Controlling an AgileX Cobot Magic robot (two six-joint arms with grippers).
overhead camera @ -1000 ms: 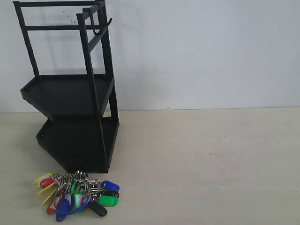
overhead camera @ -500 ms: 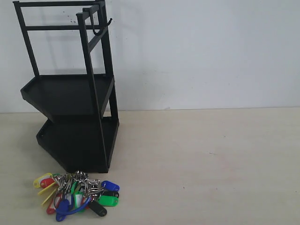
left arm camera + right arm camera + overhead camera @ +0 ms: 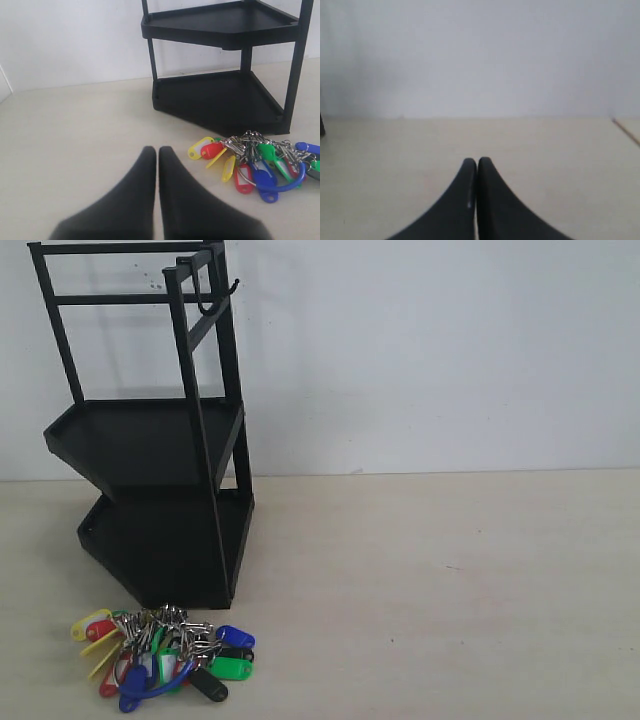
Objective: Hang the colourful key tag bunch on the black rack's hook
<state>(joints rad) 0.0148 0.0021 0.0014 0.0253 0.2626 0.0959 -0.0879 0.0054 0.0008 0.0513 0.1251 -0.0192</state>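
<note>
The colourful key tag bunch [image 3: 165, 655] lies flat on the table just in front of the black rack [image 3: 150, 440], and shows in the left wrist view as the bunch [image 3: 255, 162] with its blue loop. The hook [image 3: 208, 302] hangs from the rack's top crossbar with nothing on it. My left gripper [image 3: 157, 150] is shut and empty, a short way to the side of the bunch, apart from it. My right gripper [image 3: 477, 161] is shut and empty over bare table. Neither gripper shows in the exterior view.
The rack [image 3: 225, 65] stands at the back left against a white wall [image 3: 430, 350]. The beige table [image 3: 430, 580] stretches to the right. A table edge [image 3: 626, 131] shows in the right wrist view.
</note>
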